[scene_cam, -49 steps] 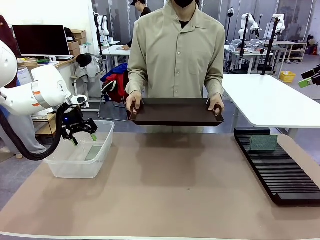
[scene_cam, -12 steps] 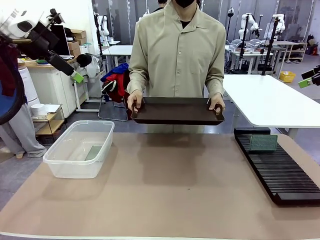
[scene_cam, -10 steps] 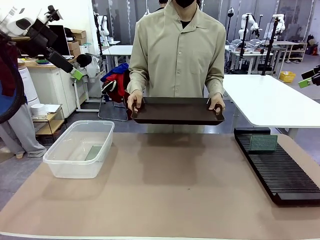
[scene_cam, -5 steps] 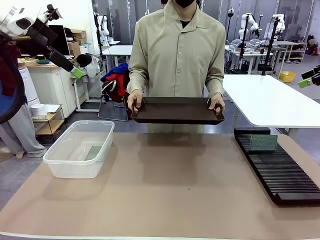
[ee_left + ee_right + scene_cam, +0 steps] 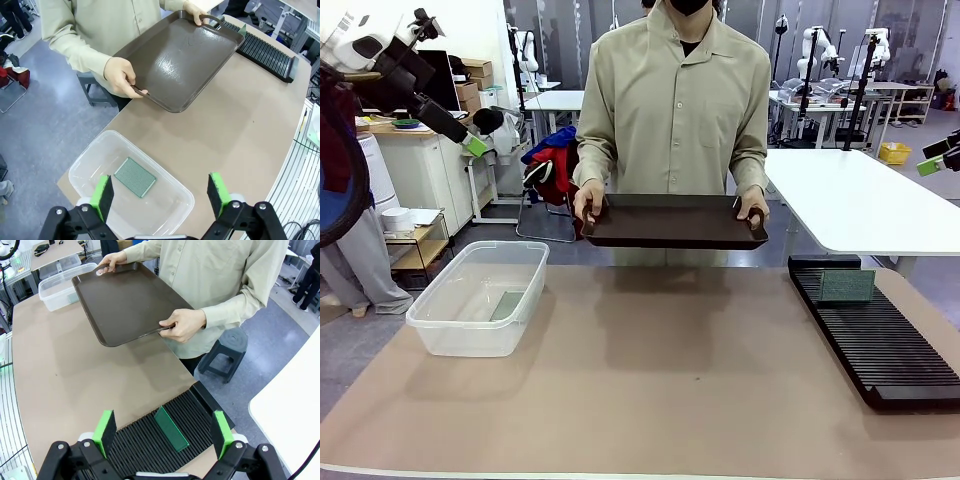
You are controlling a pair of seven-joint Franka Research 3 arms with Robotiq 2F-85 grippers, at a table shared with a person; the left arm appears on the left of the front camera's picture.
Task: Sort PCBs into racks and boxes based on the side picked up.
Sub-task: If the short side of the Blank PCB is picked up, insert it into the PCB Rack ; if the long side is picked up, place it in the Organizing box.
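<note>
Table [image 5: 650, 400] unchanged; left arm [image 5: 395, 65] raised.

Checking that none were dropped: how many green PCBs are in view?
2. One PCB lies flat in the clear tub; the other PCB stands upright in the black rack. The tray looks empty.

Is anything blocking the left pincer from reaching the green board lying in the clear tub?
Nothing visible does. The left pincer hangs open high above the clear tub, which has no lid, and the green board lies flat on its bottom with only air between.
</note>
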